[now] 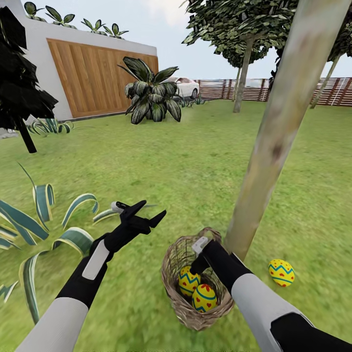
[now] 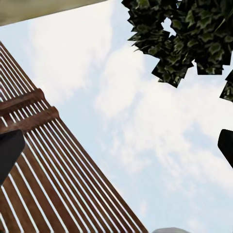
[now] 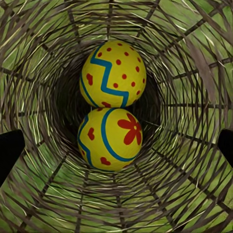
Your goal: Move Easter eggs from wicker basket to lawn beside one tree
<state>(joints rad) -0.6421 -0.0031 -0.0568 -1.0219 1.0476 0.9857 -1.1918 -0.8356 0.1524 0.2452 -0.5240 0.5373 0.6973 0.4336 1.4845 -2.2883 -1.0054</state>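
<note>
The wicker basket [image 1: 174,264] stands on the lawn [image 1: 195,166] at the foot of the leaning pale tree [image 1: 278,132]. Two yellow Easter eggs lie in it: one with a blue zigzag [image 1: 187,281] [image 3: 113,73] and one with a red flower mark [image 1: 205,297] [image 3: 110,138]. A third egg [image 1: 281,272] rests on the grass just right of the trunk. My right gripper [image 1: 199,266] [image 3: 116,145] hangs open inside the basket's mouth, above the eggs, its fingertips [image 3: 9,150] wide apart. My left gripper [image 1: 149,212] is open in the air left of the basket.
A striped agave [image 1: 44,230] spreads at the near left beside my left arm. A dark-leaved tree [image 1: 19,98] stands at far left, a big leafy plant [image 1: 151,95] at the back by a wooden wall, and a fence [image 1: 274,90] behind. Open grass lies in the middle.
</note>
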